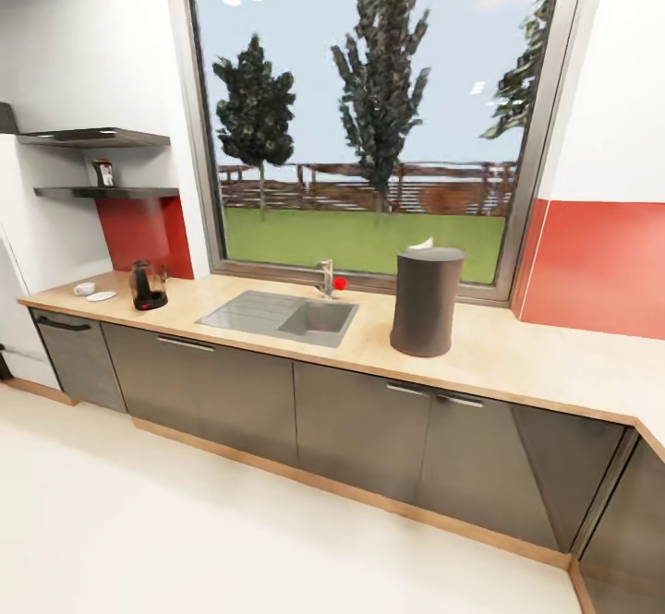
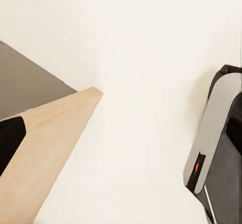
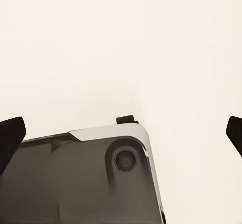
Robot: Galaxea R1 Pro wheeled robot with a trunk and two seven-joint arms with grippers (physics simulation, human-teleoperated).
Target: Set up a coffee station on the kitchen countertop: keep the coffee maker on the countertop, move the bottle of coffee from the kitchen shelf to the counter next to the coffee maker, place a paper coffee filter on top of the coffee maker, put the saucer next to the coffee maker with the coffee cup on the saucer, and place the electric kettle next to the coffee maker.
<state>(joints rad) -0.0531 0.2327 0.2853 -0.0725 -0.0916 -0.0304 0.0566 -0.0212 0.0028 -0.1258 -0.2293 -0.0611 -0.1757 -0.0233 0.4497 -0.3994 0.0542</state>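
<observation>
On the long wooden countertop (image 1: 517, 355) a tall dark cylindrical appliance (image 1: 427, 300) stands right of the sink, with a white slip (image 1: 420, 245) peeking over its top. Far left sits a small black jug-like appliance (image 1: 148, 286) with a handle and red at its base. Beside it lie a white saucer (image 1: 100, 296) and a small white cup (image 1: 84, 288), apart from each other. The bottle of coffee (image 1: 102, 172) stands on the lower wall shelf (image 1: 111, 193). My left gripper (image 2: 121, 133) and right gripper (image 3: 121, 133) hang over the pale floor, fingers spread and empty.
A steel sink (image 1: 282, 316) with a tap (image 1: 326, 278) is set in the counter under a large window. Dark cabinet fronts (image 1: 360, 420) run below, turning a corner at the right. A wooden plinth (image 2: 45, 143) and my own base (image 3: 80, 178) lie close beneath the wrists.
</observation>
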